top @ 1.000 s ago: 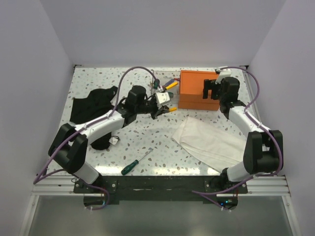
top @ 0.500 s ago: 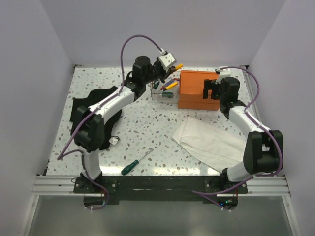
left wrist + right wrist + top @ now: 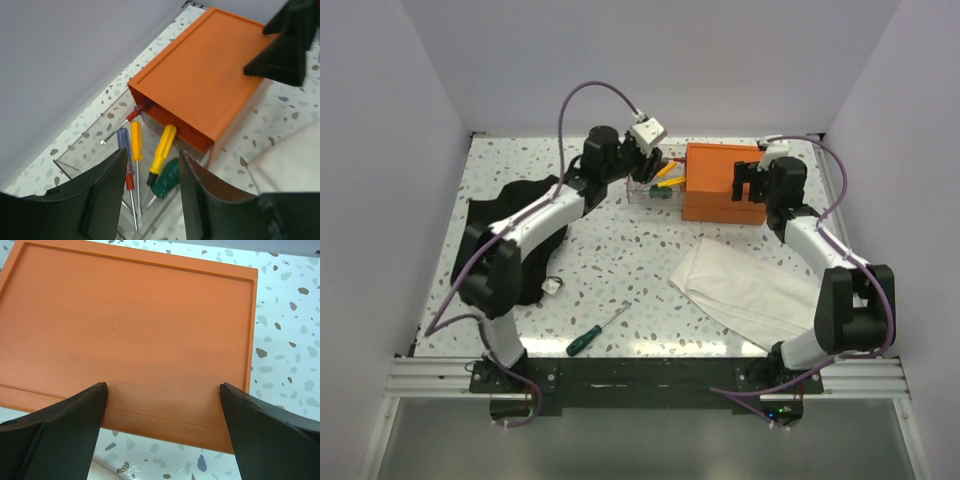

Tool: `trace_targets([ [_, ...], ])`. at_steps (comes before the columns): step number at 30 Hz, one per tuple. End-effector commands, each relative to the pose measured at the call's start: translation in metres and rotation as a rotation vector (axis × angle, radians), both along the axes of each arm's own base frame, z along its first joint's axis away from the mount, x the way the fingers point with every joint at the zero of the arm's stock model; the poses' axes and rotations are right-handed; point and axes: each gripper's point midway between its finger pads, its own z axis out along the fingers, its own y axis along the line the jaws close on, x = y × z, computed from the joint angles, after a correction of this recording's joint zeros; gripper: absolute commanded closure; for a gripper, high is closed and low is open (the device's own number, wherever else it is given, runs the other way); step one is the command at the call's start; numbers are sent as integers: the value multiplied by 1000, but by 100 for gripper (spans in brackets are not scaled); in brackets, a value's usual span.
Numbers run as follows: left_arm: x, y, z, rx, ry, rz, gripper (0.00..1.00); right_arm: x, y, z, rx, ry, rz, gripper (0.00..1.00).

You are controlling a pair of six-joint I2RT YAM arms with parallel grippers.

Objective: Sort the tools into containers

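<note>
- The left gripper (image 3: pixel 151 157) hangs over the clear drawer (image 3: pixel 67 165) that's pulled out of the orange box (image 3: pixel 715 180) on its left side. Its jaws are parted with nothing between them.
- The drawer holds a bunch of screwdrivers, including a yellow-handled one (image 3: pixel 165 142), right up against the box.
- The right gripper (image 3: pixel 162 386) sits over the top of the box with its jaws spread wide, pinching nothing. It's probably steadying the box, but I can't tell if it actually touches.
- So I'd call this a drop-off into the drawer.
- One green screwdriver (image 3: pixel 592 335) lies on the table (image 3: pixel 610 270), well away from the box, toward the arm bases.
- Next move, I reckon, is for the left arm to head over there with its jaws open, get low and square across the handle.
</note>
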Motion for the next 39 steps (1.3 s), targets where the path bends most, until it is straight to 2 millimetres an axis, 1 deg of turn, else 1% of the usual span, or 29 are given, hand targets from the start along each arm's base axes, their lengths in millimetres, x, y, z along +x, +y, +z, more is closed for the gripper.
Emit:
trace_targets([
  [1, -90, 36, -5, 105, 104, -120, 50, -53, -7, -92, -83, 351, 32, 2],
  [3, -118, 52, -37, 195, 226, -140, 51, -52, -7, -93, -85, 355, 32, 2],
  [4, -144, 70, -67, 268, 355, -134, 51, -50, -7, -93, -84, 355, 33, 2],
  [6, -170, 89, -91, 350, 469, -138, 50, -49, -7, -94, -83, 361, 33, 1],
  [7, -197, 105, -112, 440, 568, -180, 50, -48, -7, -95, -84, 366, 33, 2],
  [8, -211, 112, -121, 483, 618, -212, 50, -48, -6, -96, -83, 371, 36, 2],
  [9, -228, 115, -126, 503, 669, -283, 49, -48, -7, -97, -85, 375, 34, 2],
  [10, -253, 128, -138, 581, 752, -357, 49, -47, -7, -97, -86, 374, 37, 2],
  [12, -273, 138, -147, 640, 825, -409, 48, -47, -6, -101, -88, 384, 44, 2],
  [13, -289, 144, -157, 704, 885, -433, 48, -46, -6, -100, -90, 382, 44, 2],
  [15, -299, 149, -168, 758, 928, -427, 47, -45, -6, -101, -92, 388, 46, 2],
  [16, -308, 147, -174, 779, 943, -436, 47, -43, -6, -100, -95, 385, 48, 2],
  [17, -310, 146, -178, 795, 936, -428, 47, -44, -6, -102, -99, 392, 49, 2],
  [18, -312, 145, -183, 851, 903, -417, 47, -43, -7, -101, -106, 390, 49, 2],
  [19, -313, 143, -188, 863, 910, -405, 47, -42, -8, -101, -110, 391, 49, 2],
  [20, -315, 142, -191, 873, 911, -411, 46, -42, -9, -101, -113, 393, 46, 2],
  [22, -313, 143, -196, 902, 904, -385, 45, -43, -8, -103, -117, 399, 51, 2],
  [24, -314, 143, -199, 906, 911, -390, 42, -44, -8, -103, -115, 400, 53, 2],
  [27, -319, 140, -206, 937, 938, -417, 42, -47, -8, -106, -113, 409, 55, 2],
  [28, -319, 142, -212, 958, 956, -404, 42, -49, -8, -106, -113, 412, 55, 2],
  [29, -316, 148, -218, 1001, 954, -365, 41, -49, -8, -106, -115, 412, 55, 2],
  [30, -313, 148, -224, 1009, 957, -342, 42, -50, -8, -107, -115, 414, 55, 2],
  [31, -317, 150, -231, 1018, 992, -323, 42, -50, -8, -109, -116, 418, 54, 2],
  [34, -325, 145, -240, 1072, 986, -343, 42, -50, -8, -110, -117, 421, 55, 2],
  [36, -323, 142, -244, 1090, 952, -332, 42, -50, -8, -111, -114, 426, 58, 2],
  [37, -322, 143, -247, 1096, 953, -317, 42, -49, -7, -111, -111, 423, 58, 2],
  [38, -317, 145, -251, 1120, 934, -287, 43, -48, -7, -112, -110, 425, 58, 2],
  [39, -314, 144, -255, 1120, 923, -268, 46, -48, -6, -112, -107, 425, 59, 2],
])
